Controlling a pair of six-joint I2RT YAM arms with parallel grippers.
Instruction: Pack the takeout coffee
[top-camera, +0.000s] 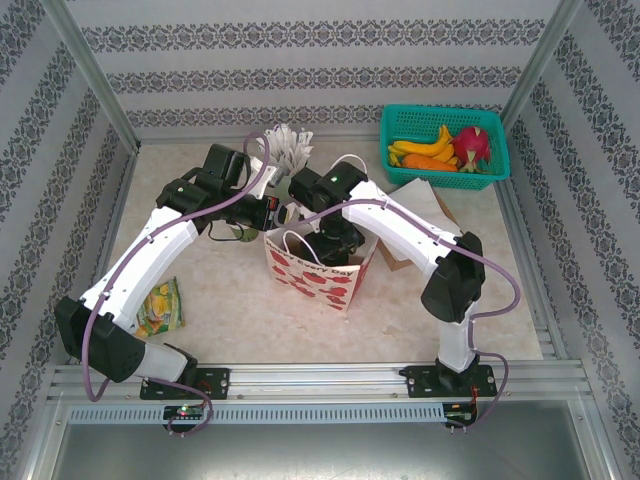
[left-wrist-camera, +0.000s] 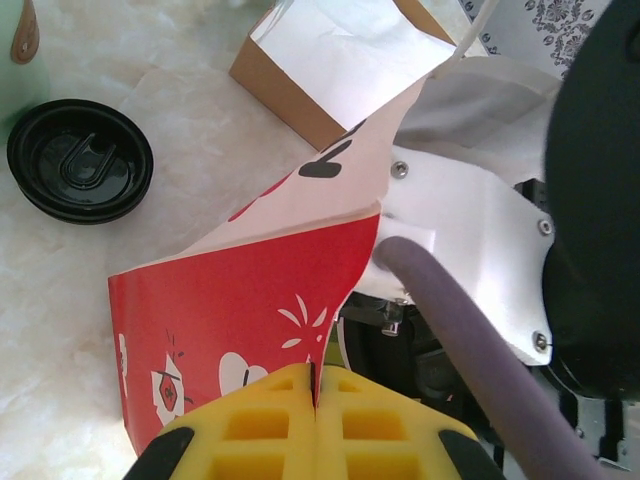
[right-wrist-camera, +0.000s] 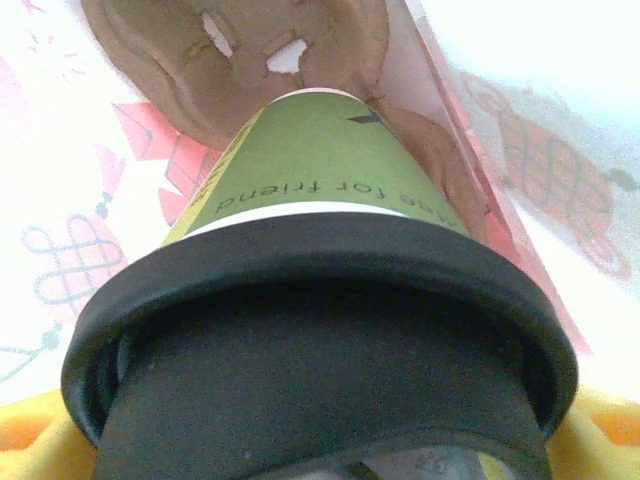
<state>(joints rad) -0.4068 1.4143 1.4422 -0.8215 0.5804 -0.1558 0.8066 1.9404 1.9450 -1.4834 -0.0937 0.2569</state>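
Left tool (left-wrist-camera: 315, 420) pinches the bag (left-wrist-camera: 240, 300) rim (middle of the counter (top-camera: 240, 310)). Right tool (right-wrist-camera: 320, 440) grips the coffee (right-wrist-camera: 320, 160) inside the bag.

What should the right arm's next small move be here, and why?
Probably lower the takeout coffee straight down into the brown pulp carrier. The right gripper holds it inside the red paper bag, base close to the carrier, while the left gripper pinches the bag's rim.

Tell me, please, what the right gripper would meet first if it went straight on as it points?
Probably the brown pulp tray inside the paper bag: the takeout coffee that the right gripper holds points at it; depth is unclear.
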